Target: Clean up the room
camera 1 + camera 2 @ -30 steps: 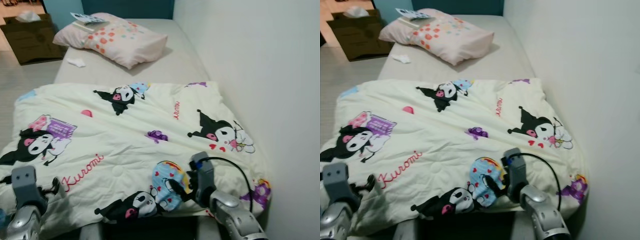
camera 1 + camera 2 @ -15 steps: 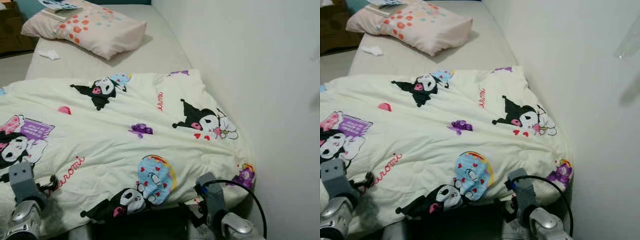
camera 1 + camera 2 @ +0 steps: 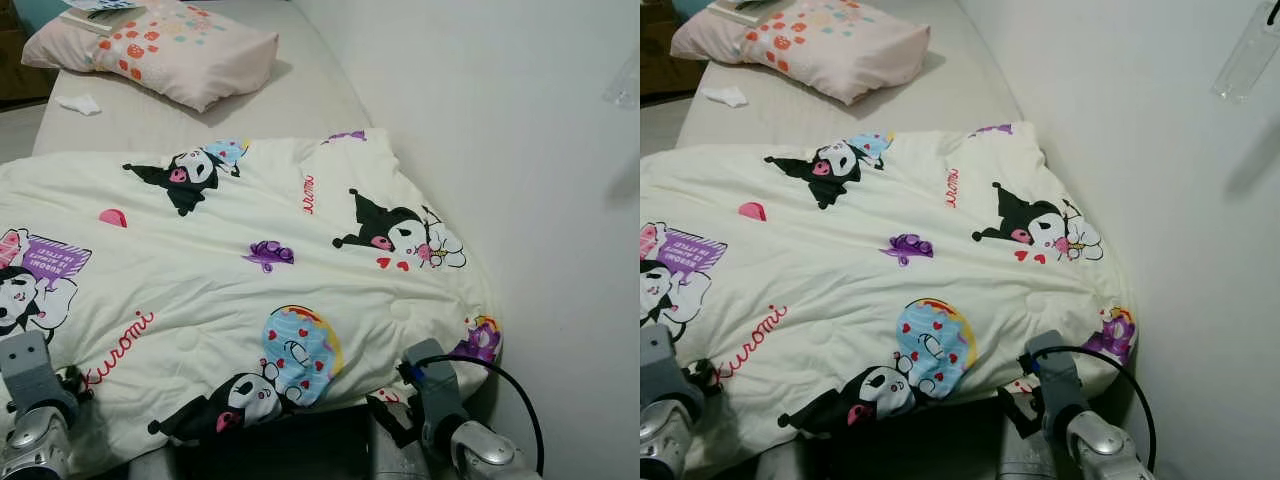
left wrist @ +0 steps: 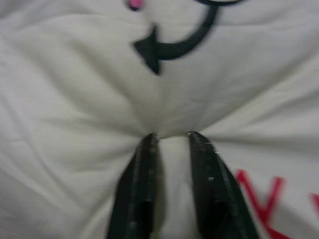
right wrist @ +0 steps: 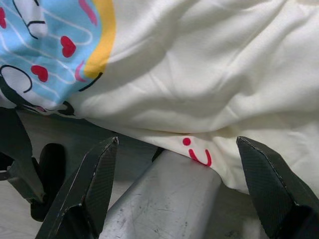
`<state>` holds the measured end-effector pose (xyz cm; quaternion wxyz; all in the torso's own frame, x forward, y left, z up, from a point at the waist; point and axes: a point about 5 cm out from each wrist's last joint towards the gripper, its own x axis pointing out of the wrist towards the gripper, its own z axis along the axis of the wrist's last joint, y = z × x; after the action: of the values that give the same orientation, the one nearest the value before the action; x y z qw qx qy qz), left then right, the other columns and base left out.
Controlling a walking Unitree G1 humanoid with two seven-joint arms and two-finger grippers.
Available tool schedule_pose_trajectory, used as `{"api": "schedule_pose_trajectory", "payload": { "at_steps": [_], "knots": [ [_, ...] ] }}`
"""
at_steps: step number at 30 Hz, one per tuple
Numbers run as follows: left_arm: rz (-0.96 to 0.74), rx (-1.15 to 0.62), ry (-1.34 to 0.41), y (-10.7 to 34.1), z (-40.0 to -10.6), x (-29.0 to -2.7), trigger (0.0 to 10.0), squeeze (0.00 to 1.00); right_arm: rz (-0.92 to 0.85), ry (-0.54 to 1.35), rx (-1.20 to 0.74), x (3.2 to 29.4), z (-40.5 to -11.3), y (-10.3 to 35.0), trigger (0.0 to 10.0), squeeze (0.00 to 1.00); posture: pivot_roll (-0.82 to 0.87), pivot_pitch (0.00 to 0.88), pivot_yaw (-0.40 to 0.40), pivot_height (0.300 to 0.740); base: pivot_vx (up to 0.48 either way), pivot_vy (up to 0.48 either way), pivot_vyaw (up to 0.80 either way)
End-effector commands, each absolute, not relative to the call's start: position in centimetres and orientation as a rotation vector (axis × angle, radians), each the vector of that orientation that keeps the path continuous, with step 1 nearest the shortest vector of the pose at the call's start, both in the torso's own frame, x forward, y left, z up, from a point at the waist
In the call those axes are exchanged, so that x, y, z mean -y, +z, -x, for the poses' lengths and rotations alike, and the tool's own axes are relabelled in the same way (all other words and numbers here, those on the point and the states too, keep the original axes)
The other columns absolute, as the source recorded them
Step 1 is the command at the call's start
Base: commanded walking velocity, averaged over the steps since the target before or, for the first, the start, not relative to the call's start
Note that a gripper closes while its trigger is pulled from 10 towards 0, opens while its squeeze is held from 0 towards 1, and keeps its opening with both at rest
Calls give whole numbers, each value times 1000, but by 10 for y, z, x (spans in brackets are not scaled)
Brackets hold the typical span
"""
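A cream cartoon-print quilt (image 3: 250,210) lies spread over the bed, its near edge hanging over the foot end. My left gripper (image 3: 68,384) is at the quilt's near left corner. In the left wrist view, this gripper (image 4: 172,135) is shut on a pinched fold of the fabric. My right gripper (image 3: 388,412) sits just below the quilt's foot edge on the right. In the right wrist view, the gripper (image 5: 177,142) is open wide, with the quilt's hem (image 5: 199,149) and a grey metal bar (image 5: 164,199) lying between its fingers.
A pink spotted pillow (image 3: 160,50) lies at the head of the grey mattress (image 3: 300,100), with a book (image 3: 95,12) on it. A crumpled white tissue (image 3: 75,103) lies beside the pillow. A white wall (image 3: 520,150) runs along the bed's right side.
The view has swung right, toward the wall. My right gripper has come down off the quilt's blue patch to below the foot edge. The left gripper stays at the near left corner.
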<state>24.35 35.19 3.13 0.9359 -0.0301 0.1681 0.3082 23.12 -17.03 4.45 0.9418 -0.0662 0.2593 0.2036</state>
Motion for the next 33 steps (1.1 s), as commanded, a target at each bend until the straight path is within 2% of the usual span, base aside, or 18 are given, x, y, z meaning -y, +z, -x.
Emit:
{"api": "schedule_pose_trajectory", "payload": {
  "at_steps": [1,6,8,15,17,18,19,20,23,24,29,33],
  "knots": [
    [46,-397,684,24,-227,-362,0,0,141,408,-543,172,-228,43,10000,0,-145,257,-58,511,0,0,0],
    [28,-403,715,25,-221,-369,0,0,142,401,-541,173,-230,44,10000,0,-143,254,-56,511,0,0,0],
    [-19,-426,780,26,-208,-382,0,0,143,387,-535,175,-232,46,10000,0,-140,250,-56,511,0,0,0],
    [-71,-450,888,28,-185,-402,0,0,153,383,-534,177,-235,46,10000,0,-128,240,-55,511,0,0,0],
    [71,-407,890,25,-181,-403,0,0,160,383,-533,178,-237,46,10000,0,-122,239,-57,511,0,0,0],
    [71,-407,890,25,-181,-403,0,0,160,383,-533,178,-237,46,10000,0,-122,239,-57,511,0,0,0],
    [161,-371,861,22,-182,-397,2039,0,162,384,-533,178,-237,46,10000,0,-118,240,-60,511,0,0,0],
    [245,-341,863,17,-181,-393,9608,145,166,387,-534,178,-238,46,10000,0,-115,240,-64,511,0,0,0],
    [292,-325,869,15,-180,-391,9608,145,168,389,-535,178,-239,46,10000,0,-113,241,-65,511,0,0,0],
    [361,-297,882,11,-177,-389,10000,1000,171,392,-536,178,-239,45,10000,0,-112,241,-70,511,0,0,0],
    [508,-243,914,3,-170,-384,10000,1000,179,403,-541,176,-239,45,10000,0,-119,247,-83,511,0,0,0],
    [707,-114,883,1,-174,-376,10000,1000,202,424,-552,178,-237,45,10000,0,-130,242,-100,511,0,0,0]
  ]
}}
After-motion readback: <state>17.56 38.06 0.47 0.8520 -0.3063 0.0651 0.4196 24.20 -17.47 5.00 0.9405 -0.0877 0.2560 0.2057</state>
